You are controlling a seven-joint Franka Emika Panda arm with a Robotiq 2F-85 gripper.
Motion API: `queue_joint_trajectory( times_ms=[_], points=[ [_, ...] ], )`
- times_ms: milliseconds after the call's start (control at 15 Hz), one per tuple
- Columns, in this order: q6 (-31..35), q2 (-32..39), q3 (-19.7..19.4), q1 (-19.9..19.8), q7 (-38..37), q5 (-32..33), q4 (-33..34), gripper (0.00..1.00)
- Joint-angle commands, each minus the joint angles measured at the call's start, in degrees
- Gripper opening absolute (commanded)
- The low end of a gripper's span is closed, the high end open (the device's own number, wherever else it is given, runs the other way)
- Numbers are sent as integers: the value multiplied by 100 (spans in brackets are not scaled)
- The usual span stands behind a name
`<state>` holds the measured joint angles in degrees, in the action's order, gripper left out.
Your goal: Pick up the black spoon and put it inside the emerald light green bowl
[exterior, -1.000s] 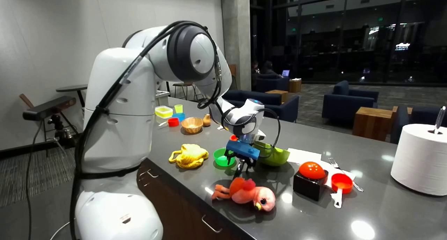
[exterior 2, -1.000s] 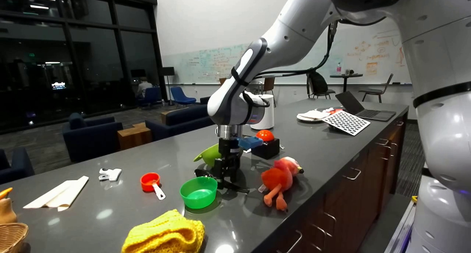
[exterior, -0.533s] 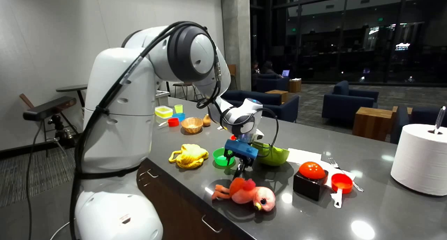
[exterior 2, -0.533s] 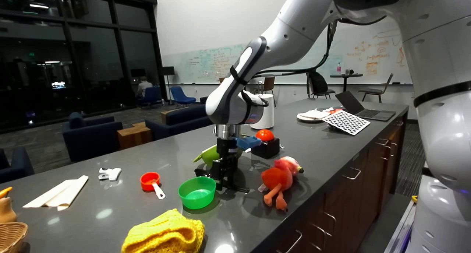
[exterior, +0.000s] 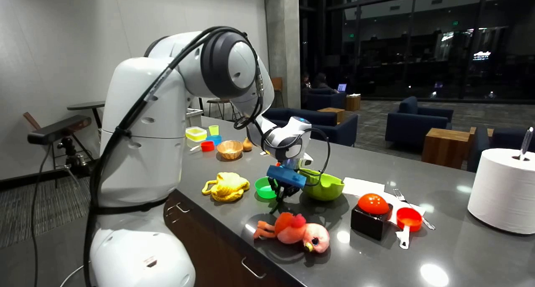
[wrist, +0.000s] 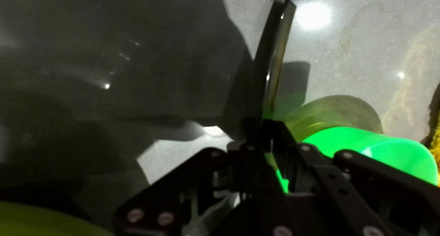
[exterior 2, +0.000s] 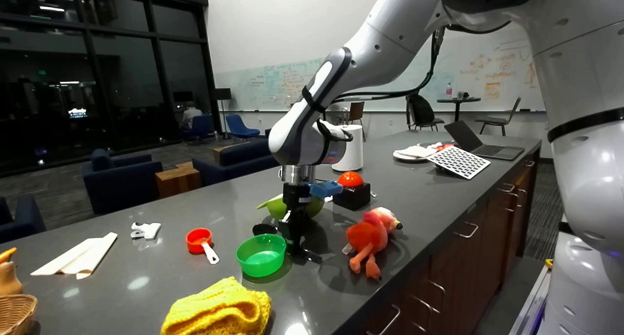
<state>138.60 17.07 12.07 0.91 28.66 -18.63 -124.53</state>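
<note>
"One black spoon (wrist: 276, 57) is counted, and one wide lime-green bowl (exterior: 326, 189). How is the claw (wrist: 262, 127) set?"

"Its jaws are drawn together, and the spoon's handle is pinched between them. Whether the spoon is lifted clear of the tabletop (exterior: 376, 260) cannot be told."

"And where is the spoon held?"

"Outside the bowl, just beside it. In an exterior view the spoon's round head is seen past the rim of one small vivid-green cup (exterior 2: 261, 263); whether the two are touching cannot be told."

"What else is found around?"

"One plush pink bird (exterior: 294, 232) is laid on its side near the claw, and one bunched yellow knit cloth (exterior 2: 219, 308) is placed beyond the cup. One black box (exterior: 370, 224) topped by a red dome is set near the bowl; one paper roll (exterior: 503, 193) and one wicker basket (exterior: 230, 154) are placed well apart. At least two red scoops (exterior: 408, 219) with white handles are counted: one beside the box, and one scoop (exterior 2: 199, 241) near the cup in an exterior view. One white clip (exterior 2: 145, 230) is also seen there."

"How is the claw crowded, and how is the arm (exterior: 146, 153) posed?"

"The cup is stood just beside the claw, and in an exterior view part of the bowl (exterior 2: 277, 209) is hidden behind the claw. The arm is arched over the tabletop, and the claw is pointed downward."
</note>
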Motion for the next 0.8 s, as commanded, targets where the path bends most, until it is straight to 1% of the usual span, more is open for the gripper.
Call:
queue_joint_trajectory(
  times_ms=[0, 533, 733],
  points=[
    [-34, -129, 72, 73, -163, 24, -33, 0],
    [-141, -178, 110, 497, -847, 432, 97, 1],
    [-238, -199, 62, 681, -1254, 799, 194, 1]
  ],
)
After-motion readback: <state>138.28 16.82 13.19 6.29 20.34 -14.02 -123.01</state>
